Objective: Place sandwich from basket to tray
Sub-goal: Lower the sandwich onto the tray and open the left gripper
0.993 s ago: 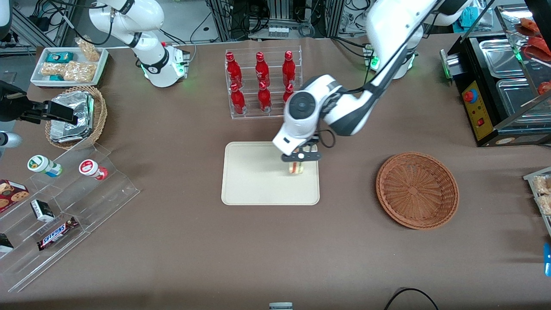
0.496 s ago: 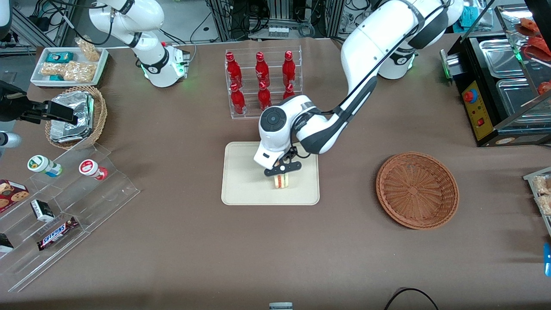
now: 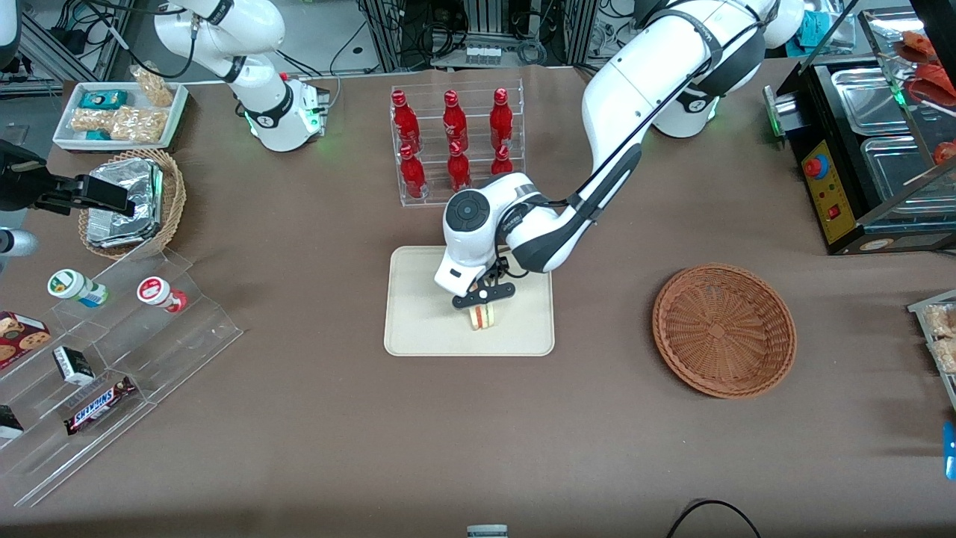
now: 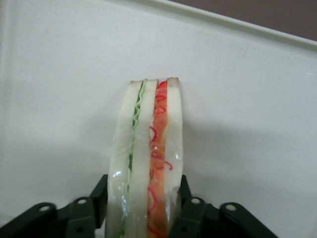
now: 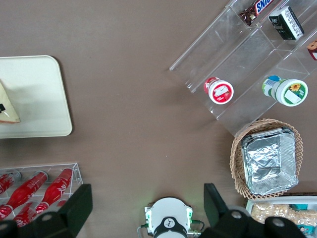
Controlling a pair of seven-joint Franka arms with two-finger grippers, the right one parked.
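Brown desk point(image 3: 314, 418), cables and racks at its edge farthest from the front camera. Cream tray point(image 3: 418, 329) at mid-desk. Tool point(image 3: 484, 302) low over tray, clamped on sandwich point(image 3: 483, 317); fingers point(image 4: 190, 213) pressed against both bread faces, spread only to sandwich thickness. Sandwich held on edge, layers upright: white bread, green filling, white bread, red filling, white bread. Sandwich inside the tray outline, toward the working arm's side of tray centre, in tray half nearer front camera. Contact with tray surface: cannot tell; soft shadow on the tray point(image 4: 59, 74) beside sandwich point(image 4: 148, 148). Tray rim and strip of brown desk visible past sandwich tip in wrist view.

Basket point(image 3: 724, 329) toward working arm's end of desk, well apart from tray, nothing in it. Clear rack of red bottles point(image 3: 454, 142) farther from front camera than tray, near it. Black warmer cabinet point(image 3: 866, 142) with steel pans at working arm's end.

Toward parked arm's end: tan wicker basket of foil packets point(image 3: 131, 202), white snack tray point(image 3: 119, 112) farther from front camera, clear stepped stand point(image 3: 112, 359) with two cups point(image 3: 160, 293), small boxes and a Snickers bar point(image 3: 98, 405).

Right wrist view: tray corner point(image 5: 49, 99) with sandwich edge point(image 5: 7, 111) at frame border, stepped stand, foil basket, bottles.
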